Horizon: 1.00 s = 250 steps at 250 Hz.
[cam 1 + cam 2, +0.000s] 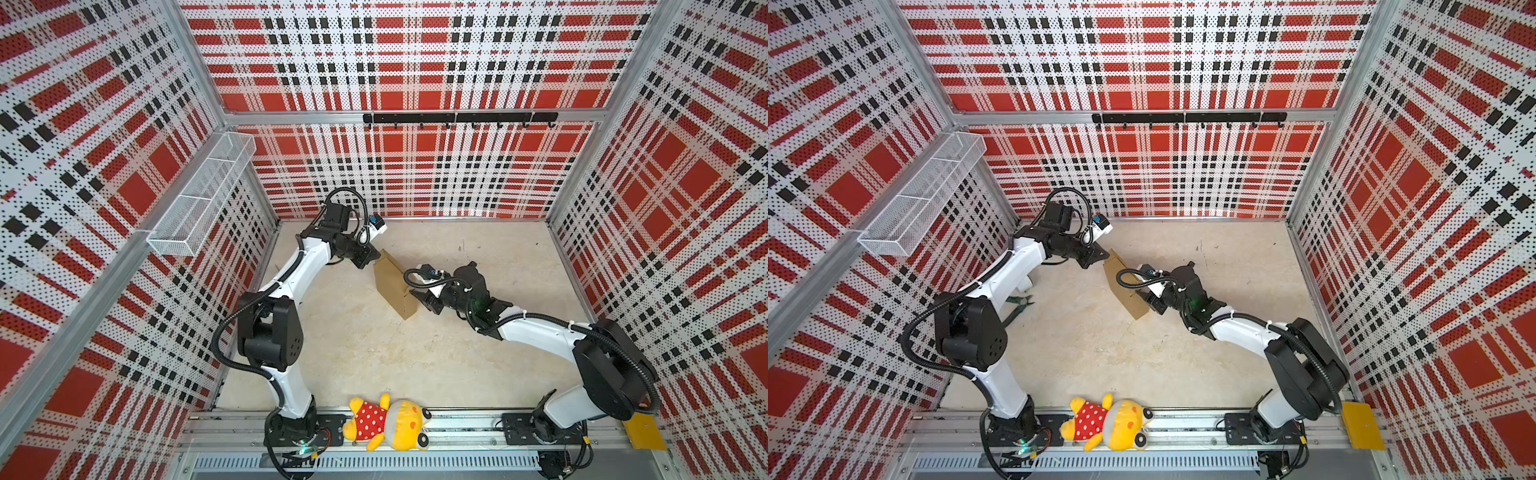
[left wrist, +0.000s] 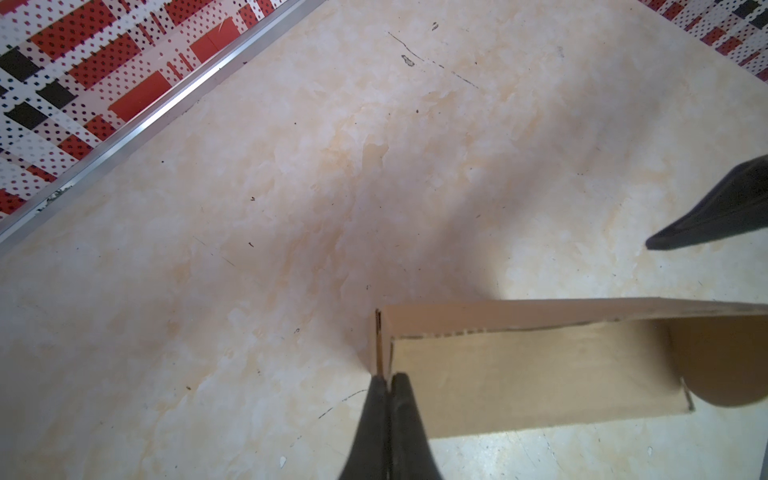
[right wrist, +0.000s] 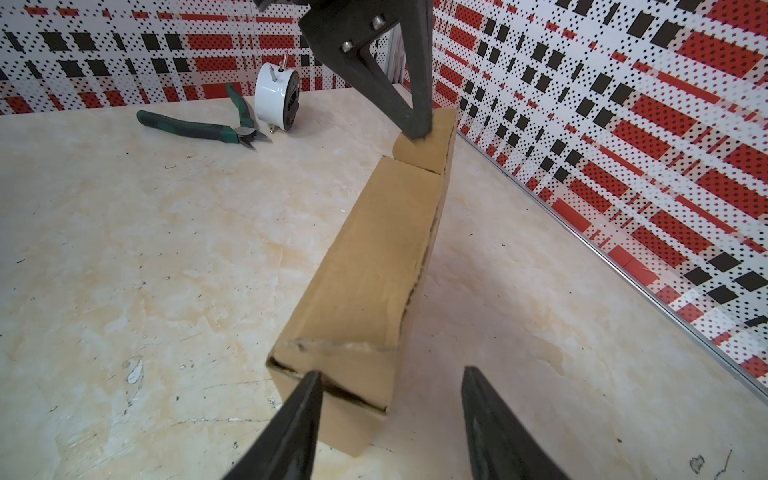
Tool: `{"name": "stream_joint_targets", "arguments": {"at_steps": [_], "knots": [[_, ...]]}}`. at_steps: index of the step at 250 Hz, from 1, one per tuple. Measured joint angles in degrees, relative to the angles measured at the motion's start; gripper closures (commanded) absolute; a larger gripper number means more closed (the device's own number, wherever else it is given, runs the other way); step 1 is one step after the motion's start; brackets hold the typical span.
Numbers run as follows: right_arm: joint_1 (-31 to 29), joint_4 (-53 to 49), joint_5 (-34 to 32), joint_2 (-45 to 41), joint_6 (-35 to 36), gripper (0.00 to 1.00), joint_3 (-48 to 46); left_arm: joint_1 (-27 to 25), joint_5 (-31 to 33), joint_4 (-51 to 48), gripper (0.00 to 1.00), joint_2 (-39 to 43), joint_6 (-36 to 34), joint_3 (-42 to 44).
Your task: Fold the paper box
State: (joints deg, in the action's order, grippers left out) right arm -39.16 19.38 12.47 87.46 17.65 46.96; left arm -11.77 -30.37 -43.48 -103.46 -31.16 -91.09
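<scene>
A wide table (image 1: 374, 357) leaves open room along both long sides of the paper box (image 1: 392, 286), which is held up over mid-table. The left gripper (image 2: 388, 380) pinches one end edge of it. The right gripper (image 3: 390, 372) is about half open at the other end.

Red-black-white plaid perforated walls (image 1: 415, 62); mottled beige floor (image 1: 374, 353); white mesh basket (image 1: 203, 194) left wall; black hook rail (image 1: 457, 118) rear.
</scene>
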Motion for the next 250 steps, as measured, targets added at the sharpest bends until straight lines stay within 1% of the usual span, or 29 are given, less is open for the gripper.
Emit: {"name": "stream_joint_targets", "arguments": {"at_steps": [121,171,211,250], "knots": [[0.02,-0.37,0.07,-0.28,0.98,0.43,0.0,0.0,-0.17,1.29,1.0,0.85,0.0,1.75],[0.02,-0.79,0.55,-4.31,0.63,0.43,-0.96,0.0,-0.24,2.08,1.0,0.85,0.02,2.36],[0.02,-0.79,0.76,-8.83,-1.95,0.44,-2.62,0.0,-0.28,2.19,1.0,0.87,0.02,2.89],[-0.42,-1.7,-0.66,-9.29,-5.7,0.46,-1.9,0.0,-0.31,2.19,1.0,0.87,0.02,3.34]]}}
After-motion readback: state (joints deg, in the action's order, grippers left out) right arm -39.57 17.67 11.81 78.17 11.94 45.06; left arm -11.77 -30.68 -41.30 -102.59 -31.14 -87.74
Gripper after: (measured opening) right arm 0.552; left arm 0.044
